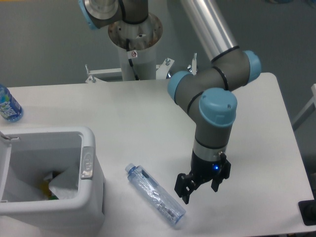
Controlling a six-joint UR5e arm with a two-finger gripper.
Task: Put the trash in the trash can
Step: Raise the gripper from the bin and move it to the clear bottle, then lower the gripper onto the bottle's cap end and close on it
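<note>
A long clear crinkled plastic bottle (155, 194) with a bluish cap lies on the white table, slanting from upper left to lower right. My gripper (201, 192) hangs open just to the right of the bottle's lower end, well above the table, with nothing between its fingers. At the lower left stands the white trash can (90, 195) with a grey oval button on its rim. A crumpled white wrapper (64, 187) lies inside it on the liner.
A small bottle with a blue-green label (8, 104) stands at the table's left edge. The robot's base column (134, 39) rises behind the table. A dark object (308, 211) sits at the lower right corner.
</note>
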